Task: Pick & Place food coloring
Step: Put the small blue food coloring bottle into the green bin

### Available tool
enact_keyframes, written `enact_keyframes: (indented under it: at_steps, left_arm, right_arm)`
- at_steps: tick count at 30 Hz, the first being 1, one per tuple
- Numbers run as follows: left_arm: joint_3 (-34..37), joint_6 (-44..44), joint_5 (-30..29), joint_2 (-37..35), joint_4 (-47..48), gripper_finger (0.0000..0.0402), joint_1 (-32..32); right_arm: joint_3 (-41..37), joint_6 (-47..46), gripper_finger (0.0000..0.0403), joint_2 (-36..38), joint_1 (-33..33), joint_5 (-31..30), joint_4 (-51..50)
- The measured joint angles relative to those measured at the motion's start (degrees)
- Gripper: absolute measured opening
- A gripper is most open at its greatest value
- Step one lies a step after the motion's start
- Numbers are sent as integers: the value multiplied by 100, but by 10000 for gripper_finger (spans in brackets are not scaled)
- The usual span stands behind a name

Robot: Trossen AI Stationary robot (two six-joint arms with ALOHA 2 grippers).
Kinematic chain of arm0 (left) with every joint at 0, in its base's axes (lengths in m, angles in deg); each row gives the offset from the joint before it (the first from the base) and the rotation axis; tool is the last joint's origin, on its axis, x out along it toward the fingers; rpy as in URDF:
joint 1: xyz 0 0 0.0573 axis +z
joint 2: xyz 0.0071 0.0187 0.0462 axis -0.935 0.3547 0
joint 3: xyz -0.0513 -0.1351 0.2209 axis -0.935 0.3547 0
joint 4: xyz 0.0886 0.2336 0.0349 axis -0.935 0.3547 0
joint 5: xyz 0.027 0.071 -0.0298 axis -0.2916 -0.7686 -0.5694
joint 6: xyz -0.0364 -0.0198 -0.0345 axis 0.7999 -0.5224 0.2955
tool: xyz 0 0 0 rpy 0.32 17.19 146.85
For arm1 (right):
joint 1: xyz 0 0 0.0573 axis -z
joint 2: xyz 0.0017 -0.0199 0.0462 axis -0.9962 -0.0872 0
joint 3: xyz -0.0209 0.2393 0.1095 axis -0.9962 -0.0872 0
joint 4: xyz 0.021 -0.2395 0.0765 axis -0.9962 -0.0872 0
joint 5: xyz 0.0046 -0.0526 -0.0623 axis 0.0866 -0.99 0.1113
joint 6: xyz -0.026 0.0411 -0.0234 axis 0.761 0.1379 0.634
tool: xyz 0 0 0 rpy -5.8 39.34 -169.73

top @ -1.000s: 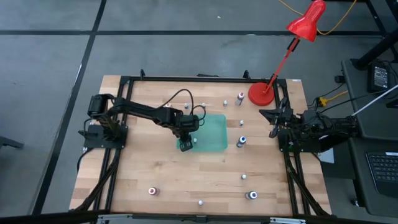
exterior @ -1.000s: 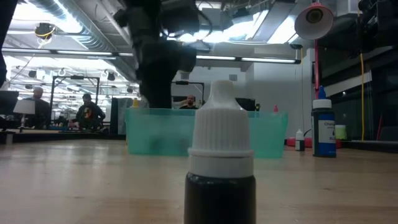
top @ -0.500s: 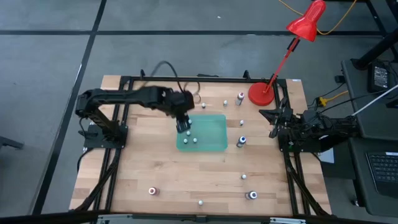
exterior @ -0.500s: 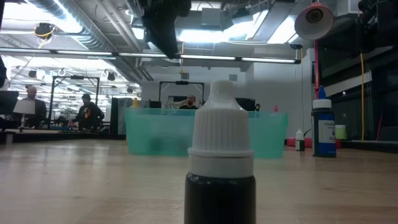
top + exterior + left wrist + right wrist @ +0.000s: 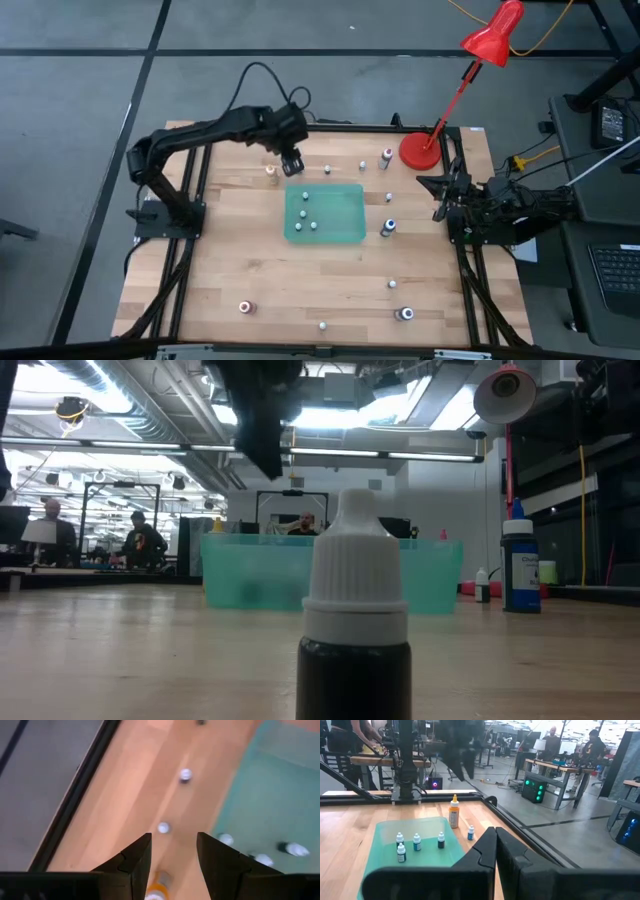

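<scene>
The food coloring bottles are tiny, mostly white-capped. Several stand upright in the green tray at mid table. An orange one stands on the wood beyond the tray's far left corner, and a dark one stands close to the low camera. My left gripper hangs open, well above the table, over the far side beside the orange bottle, with nothing between its fingers. My right gripper waits shut at the right edge.
More loose bottles stand on the wood to the right of the tray and along the far and near edges. A red lamp base sits at the far right corner. A black frame rail runs along the far edge.
My left gripper has risen out of the tray's near left corner and swung toward the table's far edge, tipping less steeply downward. It carries nothing. The bottles it covered in the tray now show, standing where they were.
</scene>
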Motion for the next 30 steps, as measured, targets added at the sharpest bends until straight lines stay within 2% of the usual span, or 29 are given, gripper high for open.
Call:
enact_keyframes:
  at_steps: [4, 9, 14, 23, 30]
  left_arm:
    - [1, -15, 221, 411, -35, 153, 341]
    - [5, -147, 404, 904, -54, 153, 460]
    - [6, -239, 1145, 1305, -53, 164, 458]
    - [38, -459, 901, 1779, -297, 228, 527]
    - [38, -574, 776, 2153, -483, 239, 694]
  right_arm:
    - [0, -23, 12, 1, 0, -51, 39]
    - [0, -19, 12, -1, 0, -95, 39]
    - [0, -4, 12, 1, 1, -95, 40]
    - [0, -13, 12, -1, 0, -154, 19]
    - [0, -13, 12, -1, -1, -219, -34]
